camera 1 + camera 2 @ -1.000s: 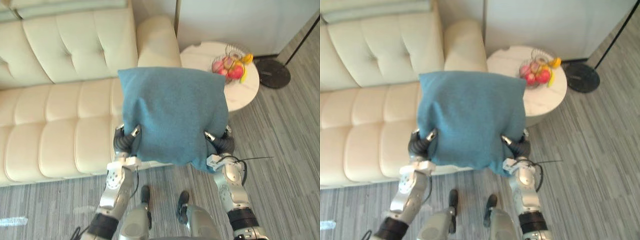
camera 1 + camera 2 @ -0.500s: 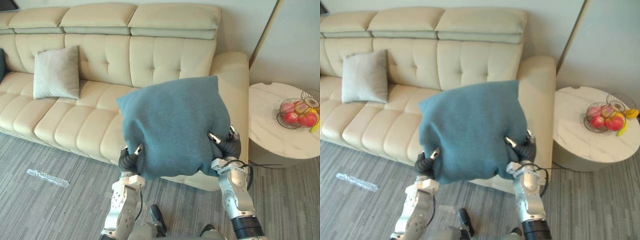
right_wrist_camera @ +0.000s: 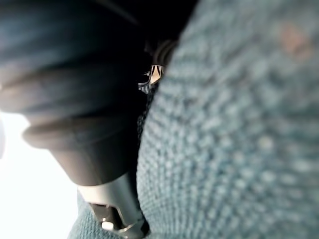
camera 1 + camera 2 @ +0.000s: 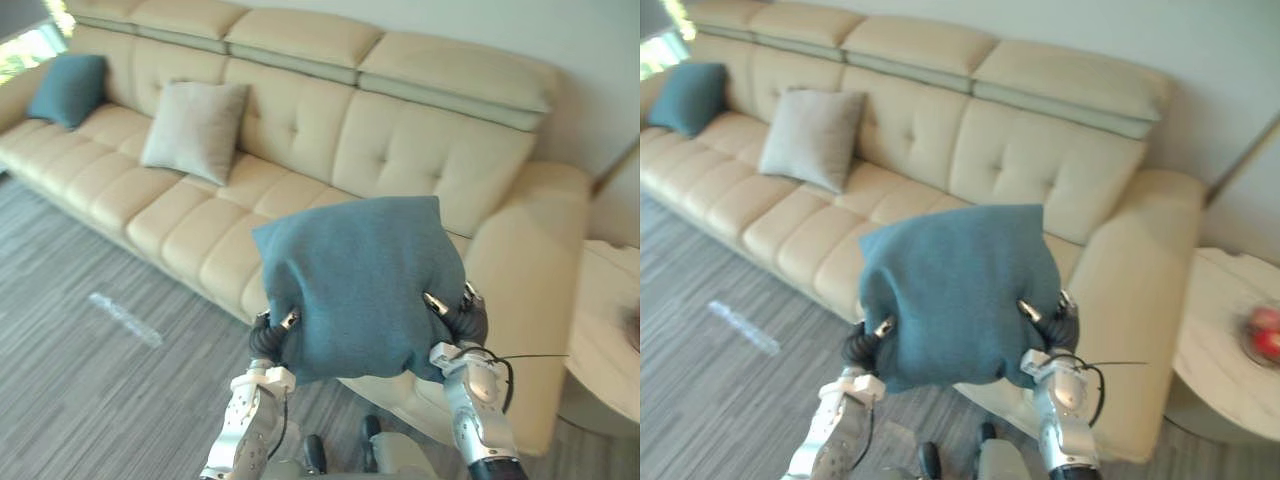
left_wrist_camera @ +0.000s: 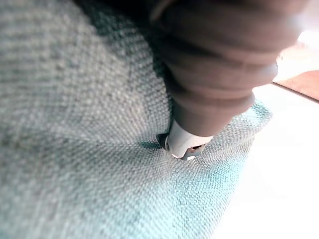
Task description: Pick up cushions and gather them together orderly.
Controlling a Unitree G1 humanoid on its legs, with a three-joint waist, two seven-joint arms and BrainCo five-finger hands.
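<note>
Camera swung along the sofa (image 4: 420, 150) since the earlier frame; teal cushion (image 4: 360, 285) stays aloft before the sofa's arm end, judged light, soft, yielding, best pinched at its lower corners, where left robot hand (image 4: 267, 340) and right robot hand (image 4: 465, 320) each clamp the fabric; grey cushion (image 4: 195, 130) farther along the sofa's seat.

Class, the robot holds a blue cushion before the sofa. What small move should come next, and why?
Probably carry the held cushion leftward along the sofa. The left hand and right hand grip it clear of the seat, while the grey cushion and far blue cushion both rest toward that end.
</note>
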